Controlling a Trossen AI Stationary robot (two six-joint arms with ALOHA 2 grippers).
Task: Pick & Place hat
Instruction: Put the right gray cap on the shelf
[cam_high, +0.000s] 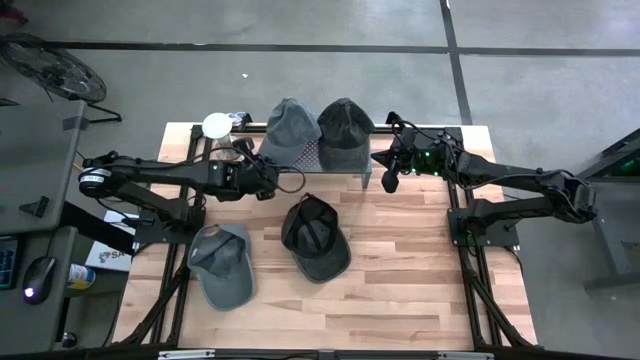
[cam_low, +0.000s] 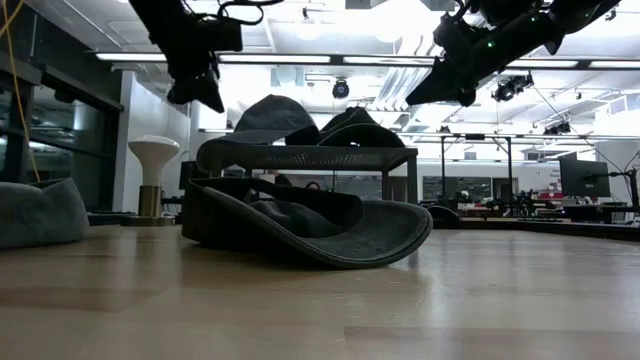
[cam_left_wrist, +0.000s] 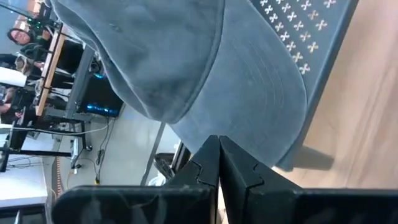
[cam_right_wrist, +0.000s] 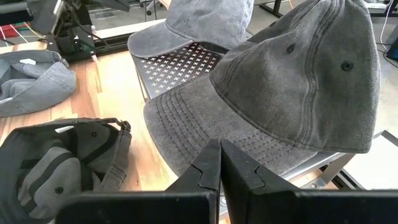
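Grey hat sits on perforated rack at table's far edge, brim toward the left arm, long axis along that line. Left gripper fully closed, empty, fingertips just off the brim edge. Right gripper closed, empty, beside dark hat on same rack. Faded, stitched brim

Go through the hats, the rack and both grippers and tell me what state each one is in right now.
Light grey hat on rack: upright, resting on the rack.
Dark grey hat on rack: upright, resting on the rack.
Black hat: upside down on the table.
Grey hat on table: lying on the table, inside showing.
Perforated rack: standing, holding two hats.
Left gripper: shut, holding nothing.
Right gripper: shut, holding nothing.
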